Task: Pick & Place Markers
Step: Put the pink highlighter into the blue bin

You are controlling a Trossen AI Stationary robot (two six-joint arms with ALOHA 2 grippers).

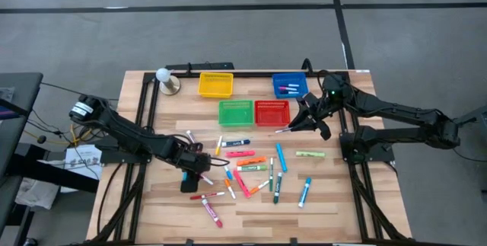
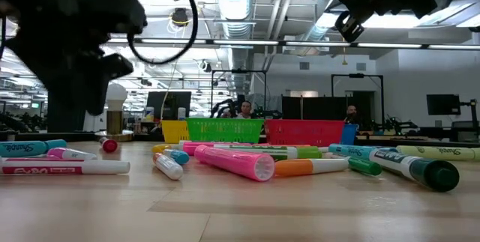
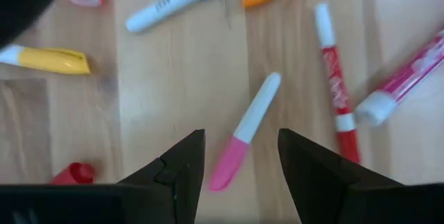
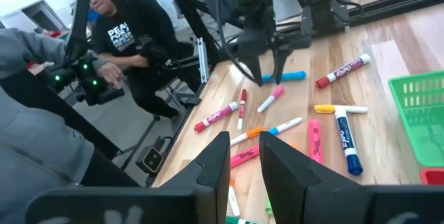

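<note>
Four small mesh baskets sit at the far side of the table [image 1: 335,200]. The yellow basket [image 1: 215,84] at far left shows nothing inside. The blue basket [image 1: 290,86] at far right holds a few markers lying across its floor. Nearer, side by side and touching, are the green basket [image 1: 236,113] and the red basket [image 1: 272,113]; nothing is visible inside either.

The rest of the markers [image 1: 251,167] lie scattered over the middle of the table, pointing every which way: a dark blue one [image 1: 235,142] runs left to right, a yellow-green one [image 1: 310,154] lies left to right toward the right side, a light blue one [image 1: 305,191] runs near to far with a slight tilt, and red ones [image 1: 211,212] lie at the near left.

The left gripper [image 1: 195,171] hangs low over the left part of the scatter, fingers spread apart. In its wrist view a pink-capped marker with a white body [image 3: 246,130] lies on the wood in line with the gap between the fingers, untouched, its long axis slanted and its pink end nearest the gripper.

The right gripper [image 1: 304,123] is raised just to the right of the red basket. A thin marker [image 1: 284,130] seems to jut from its tip toward the left, but whether it is gripped I cannot tell; the wrist view shows only a narrow gap between its fingers.
</note>
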